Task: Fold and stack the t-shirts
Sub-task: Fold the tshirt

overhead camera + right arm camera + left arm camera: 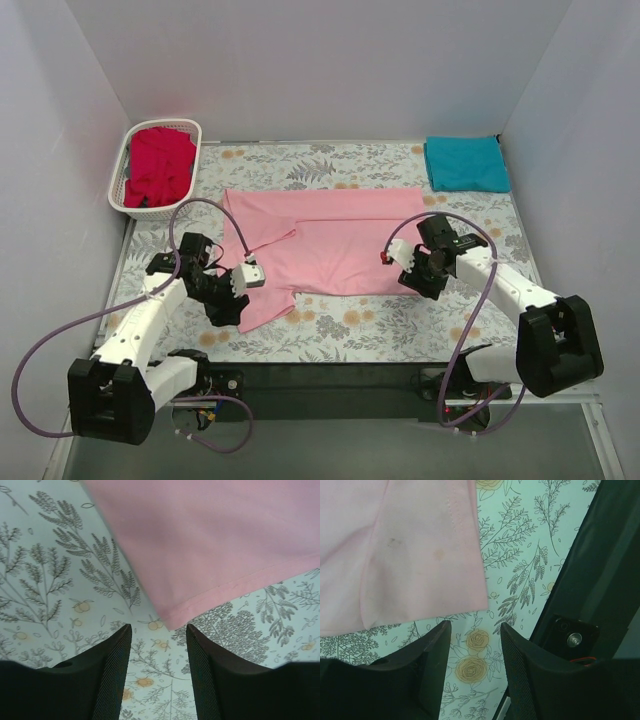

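1. Flat worktop with a pale floral-print surface [330, 330]: carries all items. Both arms reach over it from the near edge.
2. Light pink short-sleeved cloth t-shirt [330, 245]: lies flat across the centre of the worktop, between the two arms. One flap trails toward the near left.
3. White lattice plastic basket [117, 188]: stands at the far left corner of the worktop.
4. Bright red cloth t-shirt [160, 165]: lies crumpled inside the basket.
5. Teal cloth t-shirt [466, 163]: folded into a rectangle at the far right corner, well apart from the pink t-shirt.
6. Left end effector [475, 632]: positioned at the near-left flap of the pink t-shirt. Fingers stand apart with nothing between them; the hem lies just ahead of the fingertips.
7. Right end effector [159, 632]: positioned at the right edge of the pink t-shirt. Fingers stand apart and hold nothing; a hemmed corner lies just ahead of the gap.
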`<state>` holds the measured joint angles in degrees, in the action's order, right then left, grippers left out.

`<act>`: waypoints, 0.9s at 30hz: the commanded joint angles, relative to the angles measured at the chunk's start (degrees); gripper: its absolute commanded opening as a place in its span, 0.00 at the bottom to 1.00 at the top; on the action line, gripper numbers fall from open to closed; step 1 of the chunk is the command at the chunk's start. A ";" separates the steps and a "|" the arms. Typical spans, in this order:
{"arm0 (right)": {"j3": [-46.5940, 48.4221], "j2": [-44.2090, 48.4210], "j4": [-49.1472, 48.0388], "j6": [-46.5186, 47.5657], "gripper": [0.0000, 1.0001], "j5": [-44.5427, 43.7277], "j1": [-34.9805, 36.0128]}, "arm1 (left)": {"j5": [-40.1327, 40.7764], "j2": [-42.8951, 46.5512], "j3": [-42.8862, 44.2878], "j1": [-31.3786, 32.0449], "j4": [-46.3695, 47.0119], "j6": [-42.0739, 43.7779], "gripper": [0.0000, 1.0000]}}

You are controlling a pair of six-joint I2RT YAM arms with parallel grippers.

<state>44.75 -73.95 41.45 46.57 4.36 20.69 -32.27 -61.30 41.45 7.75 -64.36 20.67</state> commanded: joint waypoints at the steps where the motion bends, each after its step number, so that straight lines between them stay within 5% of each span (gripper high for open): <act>1: -0.72 -1.45 -7.70 3.00 0.53 -3.83 0.23 | 0.81 1.80 -0.23 1.13 3.18 1.66 0.43; 10: -2.65 -3.92 -8.32 3.53 0.40 -2.95 0.49 | 0.72 0.65 -0.93 1.39 5.12 0.95 0.43; 23: -6.17 -5.67 -11.57 3.53 0.38 -4.10 0.76 | 0.54 -0.05 -1.90 2.71 6.88 -1.06 0.43; 27: -6.69 -7.43 -12.53 3.27 0.28 -4.10 0.84 | 1.42 0.30 -3.65 4.99 7.49 -1.50 0.44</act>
<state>39.62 -78.63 31.59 49.76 -0.10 21.30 -30.83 -61.67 39.29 11.25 -57.93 19.42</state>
